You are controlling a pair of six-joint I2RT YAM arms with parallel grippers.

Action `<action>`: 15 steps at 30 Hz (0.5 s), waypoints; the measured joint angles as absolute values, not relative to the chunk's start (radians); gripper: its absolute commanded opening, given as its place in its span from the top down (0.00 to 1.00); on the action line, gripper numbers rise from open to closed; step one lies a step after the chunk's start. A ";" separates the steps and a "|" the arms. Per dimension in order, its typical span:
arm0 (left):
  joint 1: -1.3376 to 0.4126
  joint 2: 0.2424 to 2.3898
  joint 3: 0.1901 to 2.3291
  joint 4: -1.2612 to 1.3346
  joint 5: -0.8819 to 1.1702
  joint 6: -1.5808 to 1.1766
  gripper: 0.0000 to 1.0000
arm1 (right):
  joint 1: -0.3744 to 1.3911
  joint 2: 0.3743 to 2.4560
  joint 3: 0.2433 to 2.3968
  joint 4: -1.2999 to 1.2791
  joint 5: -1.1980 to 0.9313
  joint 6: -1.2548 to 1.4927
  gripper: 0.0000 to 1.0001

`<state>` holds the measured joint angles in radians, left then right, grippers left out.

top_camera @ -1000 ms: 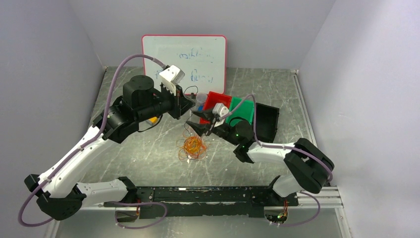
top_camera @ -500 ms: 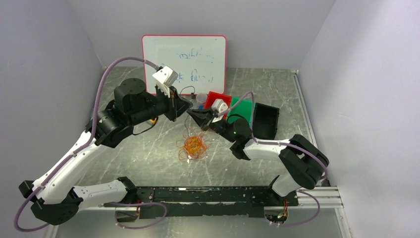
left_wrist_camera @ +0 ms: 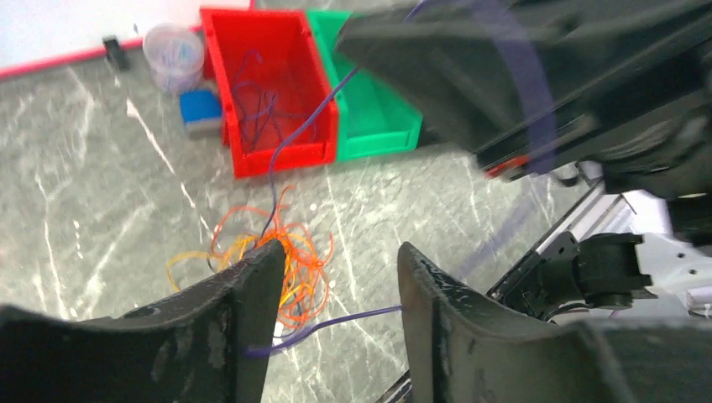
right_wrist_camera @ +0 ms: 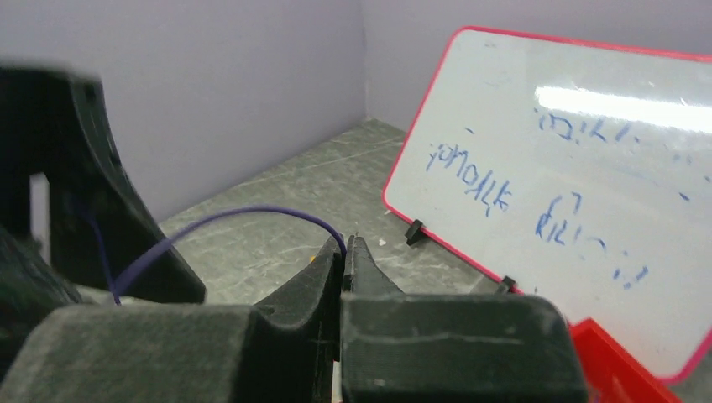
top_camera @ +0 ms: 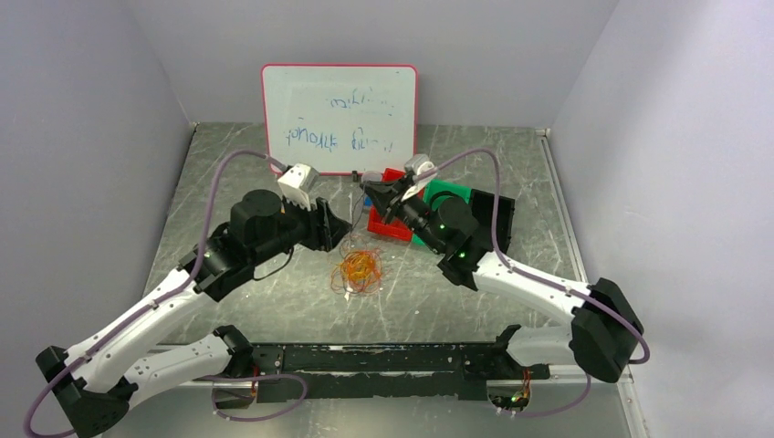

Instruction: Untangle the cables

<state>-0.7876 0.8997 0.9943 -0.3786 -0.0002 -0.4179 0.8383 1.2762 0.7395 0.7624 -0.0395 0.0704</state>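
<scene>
Compared with a second ago, the left arm (top_camera: 173, 301) is sitting lower and drawn back, while the right arm (top_camera: 520, 278) is reaching higher toward the whiteboard (top_camera: 338, 109).

Left arm is stretching high over the counter (top_camera: 274, 292), with its wrist roughly level. The left pincer (left_wrist_camera: 340, 252) is standing spread, and a purple cable (right_wrist_camera: 252, 211) is crossing the gap from finger to finger.

Just right of it, the cables (top_camera: 358, 269) are lying on the counter as an orange-yellow tangle, near the red bin (left_wrist_camera: 285, 159) and the green bin (left_wrist_camera: 378, 138). The purple cable is rising out of this tangle.

The right pincer (right_wrist_camera: 346, 243) is pinching that purple cable, jaws pressed together, up beside the red bin.

The whiteboard is showing blue handwriting, which is not legible.
</scene>
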 measured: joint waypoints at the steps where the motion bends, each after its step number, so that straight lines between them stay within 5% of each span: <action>1: -0.788 0.897 0.967 -0.370 -0.007 -0.427 0.38 | 0.836 1.260 0.754 0.720 -0.015 0.089 1.00; 8: -0.788 0.883 0.769 -0.220 -0.023 -0.495 0.20 | 0.827 1.224 0.764 0.508 0.121 0.254 1.00; 15: -0.788 0.903 0.624 -0.058 -0.023 -0.532 0.15 | 0.809 1.224 0.775 0.366 0.199 0.340 1.00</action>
<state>-0.7876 0.9028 0.6235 -0.0582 -0.0231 -0.5323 0.8093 1.2236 0.7750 0.3656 0.1993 0.3405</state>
